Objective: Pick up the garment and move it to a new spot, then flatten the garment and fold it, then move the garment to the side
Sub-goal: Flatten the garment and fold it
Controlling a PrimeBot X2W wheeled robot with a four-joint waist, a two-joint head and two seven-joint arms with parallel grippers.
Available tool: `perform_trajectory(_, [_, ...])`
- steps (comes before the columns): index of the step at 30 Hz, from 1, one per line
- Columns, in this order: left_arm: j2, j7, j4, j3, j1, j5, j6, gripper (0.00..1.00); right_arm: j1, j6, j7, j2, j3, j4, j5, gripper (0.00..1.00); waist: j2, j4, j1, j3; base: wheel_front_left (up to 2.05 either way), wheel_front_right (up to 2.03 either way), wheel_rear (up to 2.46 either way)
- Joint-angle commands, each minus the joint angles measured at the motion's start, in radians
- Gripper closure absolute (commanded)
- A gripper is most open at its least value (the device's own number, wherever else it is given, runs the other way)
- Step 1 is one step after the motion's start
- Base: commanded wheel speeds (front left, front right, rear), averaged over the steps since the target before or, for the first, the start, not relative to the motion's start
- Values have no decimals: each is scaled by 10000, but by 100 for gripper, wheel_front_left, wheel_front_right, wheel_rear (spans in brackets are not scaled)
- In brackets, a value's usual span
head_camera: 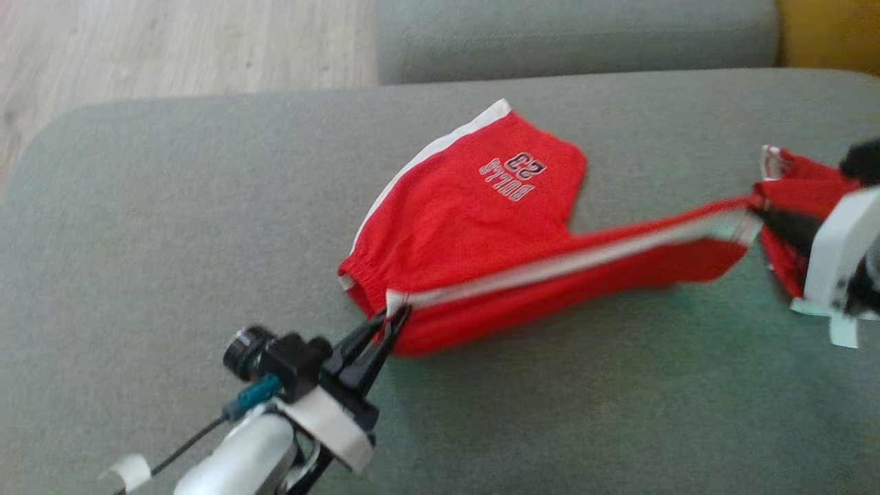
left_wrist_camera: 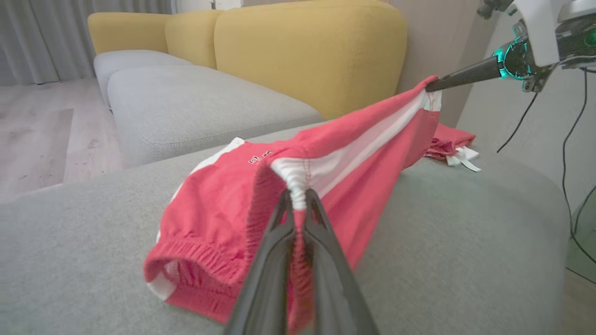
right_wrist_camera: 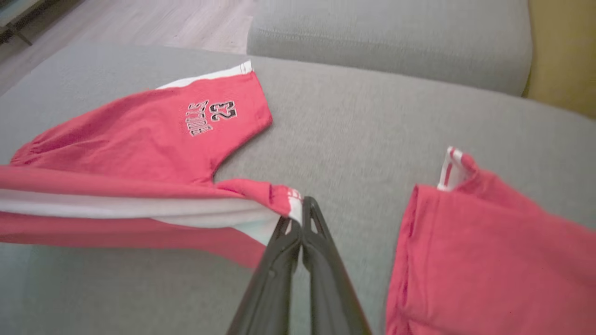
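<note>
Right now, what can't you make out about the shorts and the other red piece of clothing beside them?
- Second red garment: cut off by the right and bottom edges in the right wrist view, partly behind the right gripper in the head view; its type is unclear.
- Cushion under the shorts: head view, hidden by the cloth.
- Part of the waistband: left wrist view, behind the left gripper.

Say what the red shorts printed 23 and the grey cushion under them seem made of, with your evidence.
The red shorts look like thin, soft knit, matte, perhaps polyester or cotton jersey: they hang limp where lifted and gather at the elastic waistband. The grey cushion looks like matte woven upholstery cloth over padding, judging by its fine grain and rounded corners.
</note>
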Motion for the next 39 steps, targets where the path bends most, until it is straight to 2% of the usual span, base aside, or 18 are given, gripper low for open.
perform_trajectory(1, [93, -51, -183, 553, -631, 103, 80, 100, -442, -9, -159, -219, -278, 27, -240, 100, -1, 287, -1, 319, 0, 0, 0])
perform_trajectory(13, [-761, -51, 583, 731, -1981, 392, -22, 100, -2744, -9, 438, 504, -141, 1138, -1542, 100, -1, 1560, -1, 1518, 0, 0, 0])
perform_trajectory(24, [-1993, -51, 1650, 653, -3160, 719, -71, 100, -4573, -9, 489, 689, 735, 2111, -2303, 100, -1, 2949, -1, 2765, 0, 0, 0])
perform_trajectory(39, [-2785, -51, 2209, 600, -3947, 674, -77, 100, -6137, -9, 241, 928, 1823, 3340, -2294, 100, -1, 3773, -1, 3683, 0, 0, 0])
